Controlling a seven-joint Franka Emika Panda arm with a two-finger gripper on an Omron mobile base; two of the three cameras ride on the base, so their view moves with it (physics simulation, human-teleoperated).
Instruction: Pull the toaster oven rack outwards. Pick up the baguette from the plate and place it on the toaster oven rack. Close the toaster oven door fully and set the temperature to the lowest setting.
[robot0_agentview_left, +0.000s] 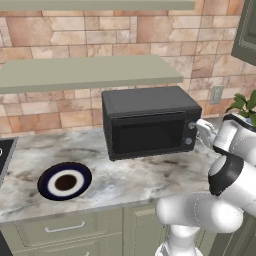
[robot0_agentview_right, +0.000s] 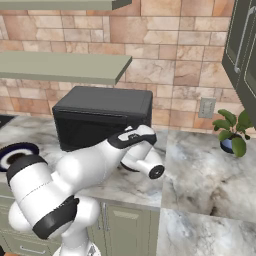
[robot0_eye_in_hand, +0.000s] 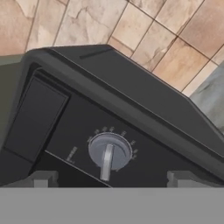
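1. Nearest you, the arm (robot0_agentview_left: 220, 200) rises from the counter's front edge and reaches forward to the oven's right end.
2. Your gripper (robot0_eye_in_hand: 109, 179) has its jaws spread wide with nothing between them; in the hand view the two fingertips (robot0_eye_in_hand: 43, 179) stand well apart, one on each side of a knob (robot0_eye_in_hand: 109, 153).
3. That grey knob sits on the oven's dark control panel, just ahead of the fingertips and between them; you can't tell whether they touch it. Its raised bar points toward the bottom of the hand view.
4. On the marble counter (robot0_agentview_left: 125, 180), near the front edge and well to the left of the oven, you see the plate (robot0_agentview_left: 65, 181) with nothing on it.
5. Farther back stands the oven (robot0_agentview_left: 150, 122), its door (robot0_agentview_left: 147, 135) shut flat against the front. The glass is too dark for you to see the rack or the baguette.
6. To the right, in the right base view, a potted plant (robot0_agentview_right: 232, 131) stands on the counter near a wall outlet (robot0_agentview_right: 206, 107).
7. Behind everything, a grey-green shelf (robot0_agentview_left: 90, 72) juts from the tiled wall above the oven.
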